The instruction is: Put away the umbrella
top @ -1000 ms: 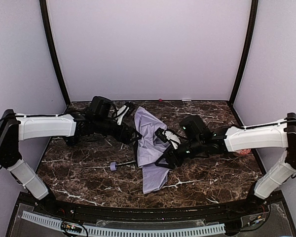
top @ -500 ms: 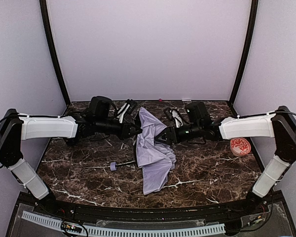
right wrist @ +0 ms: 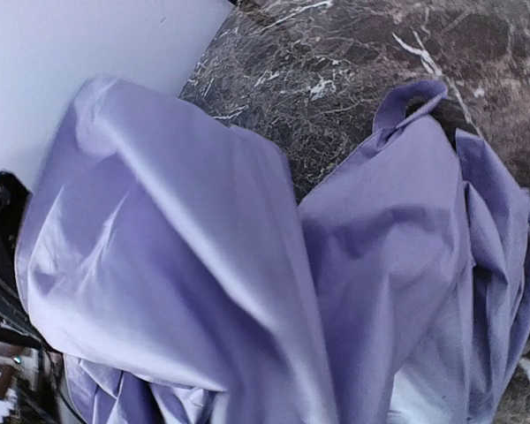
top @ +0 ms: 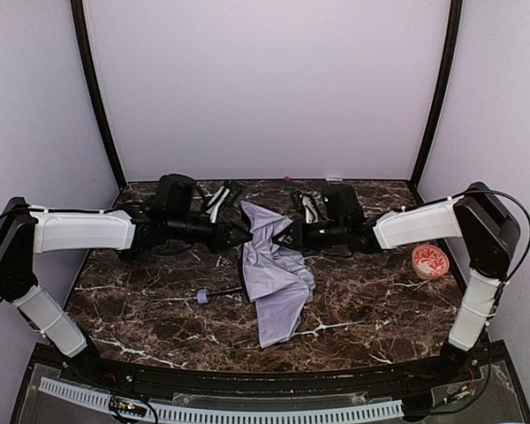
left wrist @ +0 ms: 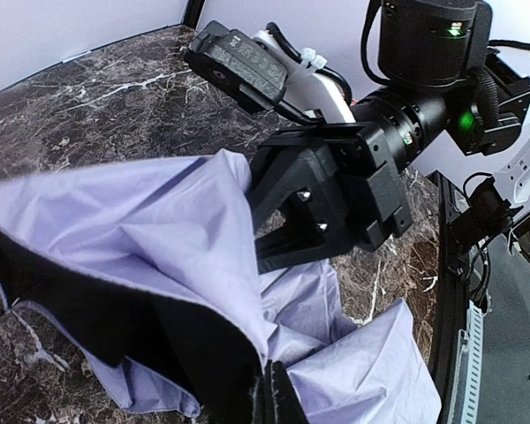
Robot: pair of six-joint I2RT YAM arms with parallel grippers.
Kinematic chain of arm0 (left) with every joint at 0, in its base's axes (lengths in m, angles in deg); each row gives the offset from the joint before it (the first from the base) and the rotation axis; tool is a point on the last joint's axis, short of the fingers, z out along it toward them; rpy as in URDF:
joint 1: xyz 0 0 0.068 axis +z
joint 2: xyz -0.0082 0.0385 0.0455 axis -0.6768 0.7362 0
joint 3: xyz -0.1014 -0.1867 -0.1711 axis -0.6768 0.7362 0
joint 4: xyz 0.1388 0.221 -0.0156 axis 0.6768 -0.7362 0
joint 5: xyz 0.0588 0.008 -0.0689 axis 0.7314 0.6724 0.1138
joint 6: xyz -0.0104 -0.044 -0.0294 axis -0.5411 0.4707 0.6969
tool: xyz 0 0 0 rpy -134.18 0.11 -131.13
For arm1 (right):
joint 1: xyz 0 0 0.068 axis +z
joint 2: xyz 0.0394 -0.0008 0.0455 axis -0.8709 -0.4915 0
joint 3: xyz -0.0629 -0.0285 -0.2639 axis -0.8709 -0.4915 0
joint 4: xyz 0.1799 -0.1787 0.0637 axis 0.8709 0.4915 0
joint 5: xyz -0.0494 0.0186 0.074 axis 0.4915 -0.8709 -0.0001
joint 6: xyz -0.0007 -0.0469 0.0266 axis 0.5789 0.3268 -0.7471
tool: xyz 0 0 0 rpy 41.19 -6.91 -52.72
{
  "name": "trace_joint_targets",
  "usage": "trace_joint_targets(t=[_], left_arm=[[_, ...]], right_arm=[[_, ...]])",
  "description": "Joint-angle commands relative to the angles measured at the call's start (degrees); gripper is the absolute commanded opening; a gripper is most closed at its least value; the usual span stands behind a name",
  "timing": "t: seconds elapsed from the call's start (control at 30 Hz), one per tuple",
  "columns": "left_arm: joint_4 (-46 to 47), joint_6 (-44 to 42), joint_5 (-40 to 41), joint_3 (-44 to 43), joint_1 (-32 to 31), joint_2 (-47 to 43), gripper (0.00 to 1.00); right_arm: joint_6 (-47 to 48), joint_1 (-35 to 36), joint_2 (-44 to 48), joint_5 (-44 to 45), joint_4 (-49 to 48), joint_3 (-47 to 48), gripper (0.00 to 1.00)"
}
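Note:
The umbrella (top: 272,276) lies collapsed mid-table, its pale lavender fabric spread in loose folds. Its thin black shaft (top: 226,291) runs left to the small lavender handle (top: 202,298). From the left, my left gripper (top: 245,235) meets the fabric's upper edge; in the left wrist view this gripper (left wrist: 278,395) is shut on that edge, where the black lining shows. My right gripper (top: 283,237) comes from the right and is shut on the same upper part of the fabric (left wrist: 159,221). The right wrist view is filled with fabric (right wrist: 247,265) and a strap loop (right wrist: 408,99); its own fingers are hidden.
A red-and-white patterned disc (top: 432,259) lies near the right edge of the dark marble table (top: 380,300). White walls close off the back and both sides. The two grippers sit close together, almost tip to tip, over the back middle of the table.
The right arm swung back from the fabric's middle to its upper edge and shut there. The left gripper shut on the upper edge. The disc, mostly hidden before, now shows.

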Motion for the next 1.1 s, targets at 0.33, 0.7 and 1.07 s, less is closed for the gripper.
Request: trace_joint_targets(t=[0.33,0.7,1.07], left_arm=[[-8.1,-10.2,5.2,8.1,3.3,-19.4,0.00],[7.4,-3.4,-8.8,5.4,0.0,-13.5,0.00],[19.7,-0.2,-20.8,-4.7,-7.5,-2.5,0.00]], right_arm=[[11.6,-9.4,7.7,-21.6,0.2,-8.2,0.00],[6.6,-3.7,7.1,-23.4,-12.6,-4.1,0.11],[7.2,-3.4,6.3,-14.9,-9.1,-7.2,0.51]])
